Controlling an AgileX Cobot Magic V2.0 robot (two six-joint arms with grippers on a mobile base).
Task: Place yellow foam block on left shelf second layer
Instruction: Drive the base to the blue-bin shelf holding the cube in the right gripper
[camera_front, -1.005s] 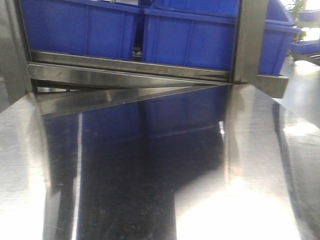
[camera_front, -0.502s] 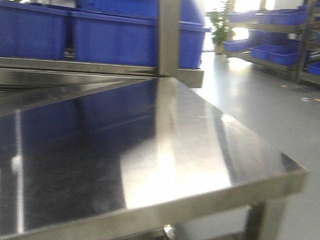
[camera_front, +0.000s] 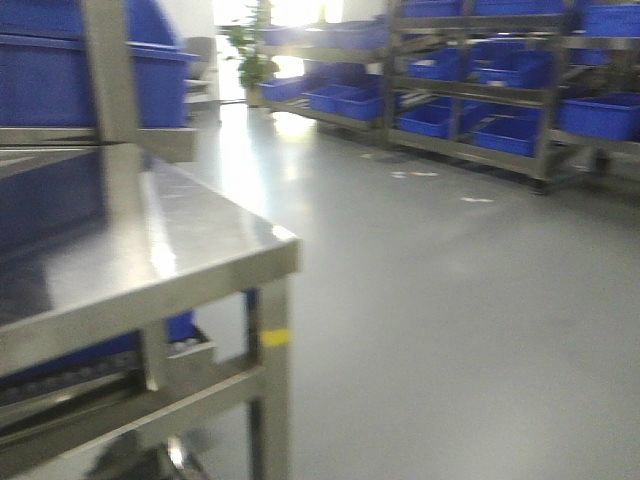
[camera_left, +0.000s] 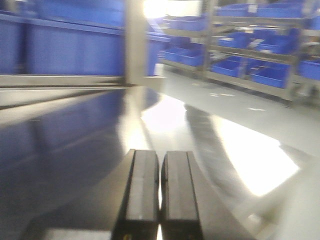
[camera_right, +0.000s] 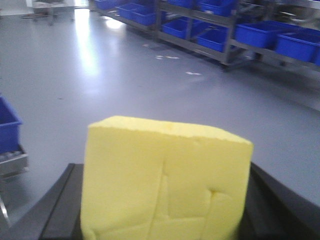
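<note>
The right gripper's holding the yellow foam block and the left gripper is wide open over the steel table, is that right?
Not quite: the left gripper is shut and empty, its fingers pressed together, as the left wrist view shows. The right gripper does hold the yellow foam block, and the left one is over the steel table.

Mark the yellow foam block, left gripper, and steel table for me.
yellow foam block (camera_right: 165, 185): right wrist view, middle of its front face.
left gripper (camera_left: 160, 162): left wrist view, seam between the closed fingertips.
steel table (camera_front: 200, 245): front view, bare top near the corner.
</note>
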